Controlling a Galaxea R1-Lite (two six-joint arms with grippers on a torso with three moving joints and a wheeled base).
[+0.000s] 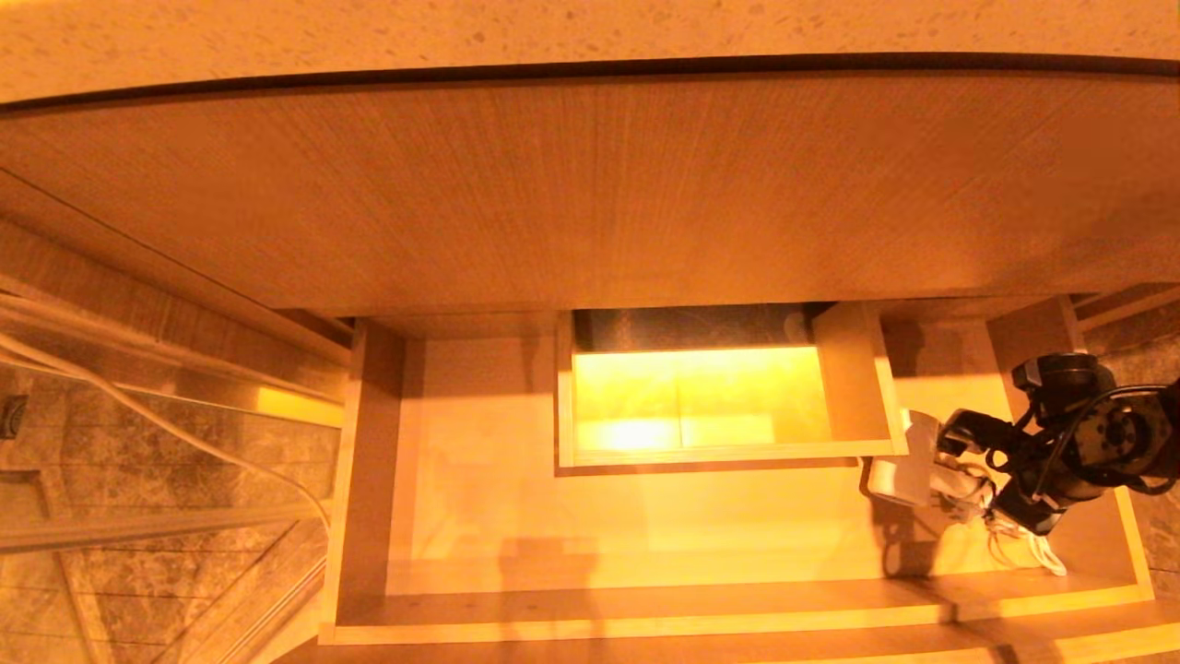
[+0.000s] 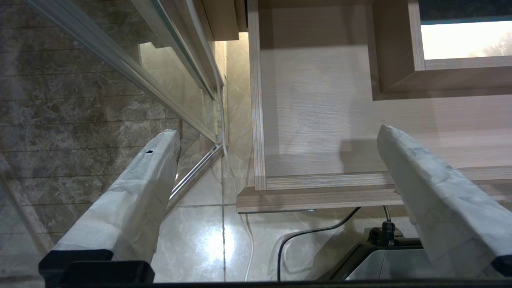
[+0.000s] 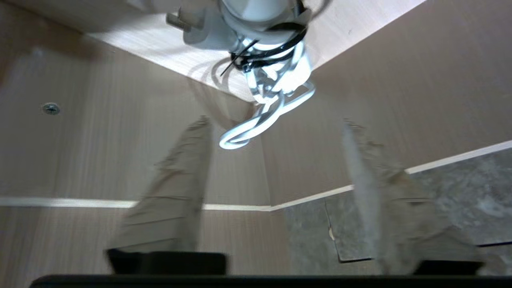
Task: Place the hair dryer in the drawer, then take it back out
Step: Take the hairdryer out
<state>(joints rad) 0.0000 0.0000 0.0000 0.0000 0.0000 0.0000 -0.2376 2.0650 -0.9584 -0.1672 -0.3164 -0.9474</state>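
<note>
The small white hair dryer (image 1: pixel 908 472) with its bundled white cord (image 3: pixel 264 114) lies on the pale floor of the wide light-wood drawer (image 1: pixel 645 620), at the drawer's right end, just beside the corner of the rectangular boxed cut-out (image 1: pixel 853 387) at the back. The right hand (image 3: pixel 276 188) sits inside the drawer just to the right of the dryer, its taped fingers (image 3: pixel 176 192) spread apart and gripping nothing. The left hand (image 2: pixel 276 188) hangs off the drawer's left corner, over the glossy tiled floor (image 2: pixel 208 240), fingers wide and empty.
</note>
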